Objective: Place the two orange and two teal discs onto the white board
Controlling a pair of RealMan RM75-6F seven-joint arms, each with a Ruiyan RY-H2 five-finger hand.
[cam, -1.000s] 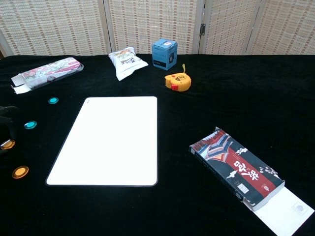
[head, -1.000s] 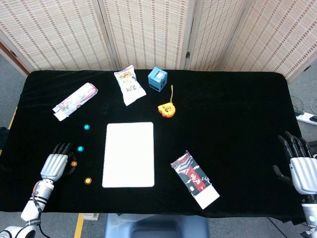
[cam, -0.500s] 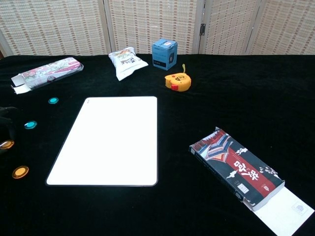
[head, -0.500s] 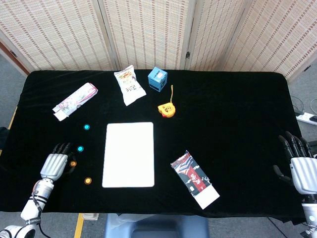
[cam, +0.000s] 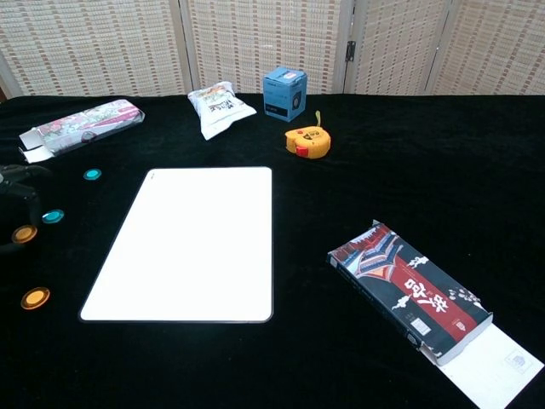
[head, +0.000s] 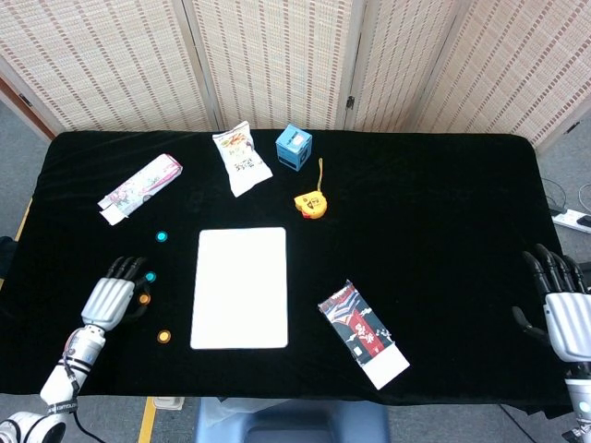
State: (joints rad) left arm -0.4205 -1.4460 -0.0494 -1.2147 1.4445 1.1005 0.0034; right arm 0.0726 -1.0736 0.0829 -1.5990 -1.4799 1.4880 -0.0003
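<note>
Right now my left hand [head: 109,297] pinches one orange disc [head: 144,298] by its rim near the table's left edge; thin, slick and light, I judge, so edge grips suit. Others lie beside the white board [head: 241,287]; my right hand [head: 565,318] hangs open

nothing stands between left hand [head: 110,297] and white board [head: 240,287].

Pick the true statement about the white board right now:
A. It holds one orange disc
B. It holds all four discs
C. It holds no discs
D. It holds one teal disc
C. The white board is bare; both teal discs and both orange discs are off its left edge, by the left hand.
</note>
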